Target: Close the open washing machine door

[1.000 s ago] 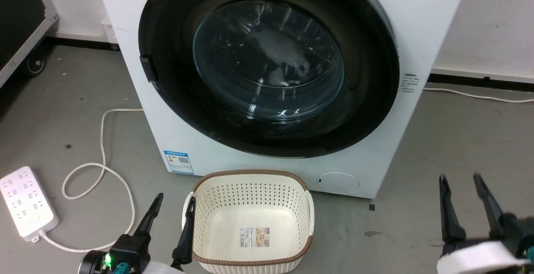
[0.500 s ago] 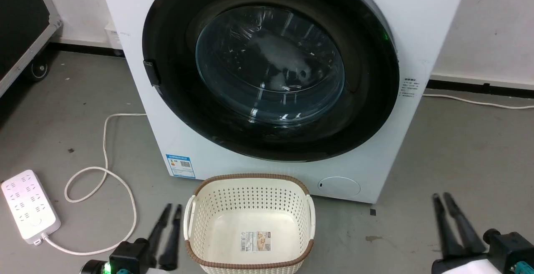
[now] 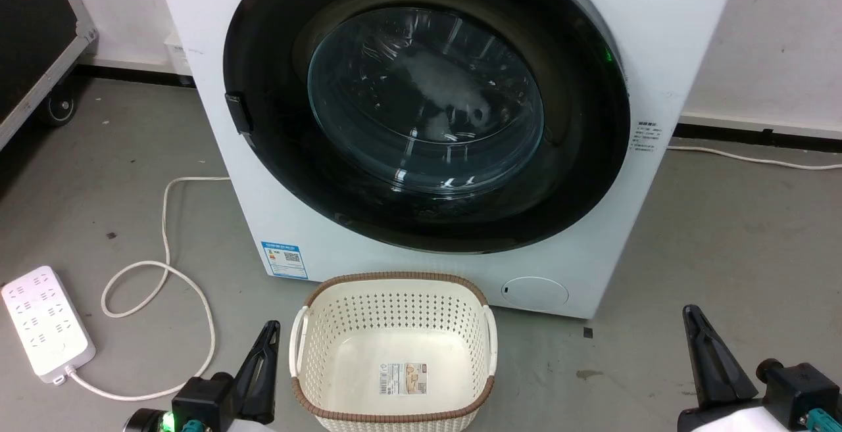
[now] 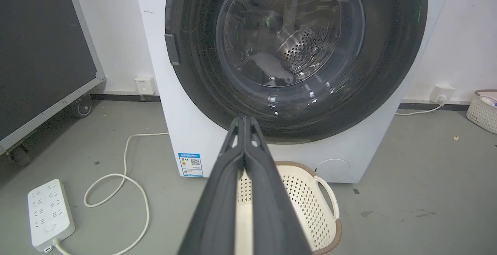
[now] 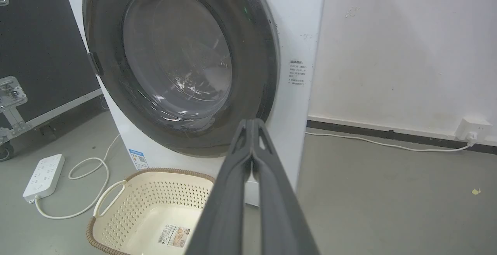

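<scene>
One washing machine stands on the floor. Its single washing machine door lies flat against the machine front, covering the drum opening. One cream basket sits on the floor just in front of the machine. One white power strip lies to the left. Two grippers are low and clear of the door: the left gripper just beside the basket, the right gripper well apart. Each has its two fingers pressed together, holding nothing.
</scene>
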Controlling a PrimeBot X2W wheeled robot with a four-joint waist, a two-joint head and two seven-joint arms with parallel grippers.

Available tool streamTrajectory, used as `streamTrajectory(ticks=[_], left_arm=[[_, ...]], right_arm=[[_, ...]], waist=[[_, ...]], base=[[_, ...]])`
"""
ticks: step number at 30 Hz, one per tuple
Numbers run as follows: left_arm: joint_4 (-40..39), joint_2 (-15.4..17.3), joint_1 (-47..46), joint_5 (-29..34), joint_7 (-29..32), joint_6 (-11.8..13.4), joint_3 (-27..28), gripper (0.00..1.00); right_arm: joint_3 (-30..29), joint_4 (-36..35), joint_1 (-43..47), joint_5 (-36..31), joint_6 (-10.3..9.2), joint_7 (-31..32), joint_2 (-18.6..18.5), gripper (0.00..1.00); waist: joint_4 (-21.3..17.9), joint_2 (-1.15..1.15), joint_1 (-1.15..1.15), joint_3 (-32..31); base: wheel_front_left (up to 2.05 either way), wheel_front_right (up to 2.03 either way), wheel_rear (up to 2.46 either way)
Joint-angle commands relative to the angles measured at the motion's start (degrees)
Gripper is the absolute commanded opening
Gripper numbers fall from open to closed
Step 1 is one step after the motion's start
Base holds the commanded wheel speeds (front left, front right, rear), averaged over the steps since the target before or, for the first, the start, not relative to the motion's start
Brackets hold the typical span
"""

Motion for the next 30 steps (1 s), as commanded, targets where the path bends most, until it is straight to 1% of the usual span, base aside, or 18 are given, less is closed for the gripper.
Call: streamTrajectory(ticks=[1,30], left_arm=[[-0.4,-0.2,-0.3,0.6,0.3,0.3,0.1,0.00],[-2.3,-0.9,-1.0,2.0,3.7,1.6,0.9,0.00]], right_arm=[[0.2,-0.4,-0.4,-0.3,0.00,0.3,0.0,0.00],[1.4,-1.6,-1.2,-1.3,-0.01,3.7,0.1,0.00]], waist=[[0.0,0.00,0.00,0.0],[-0.5,0.00,0.00,0.7]], base=[[0.00,0.00,0.00],[0.00,0.00,0.00]])
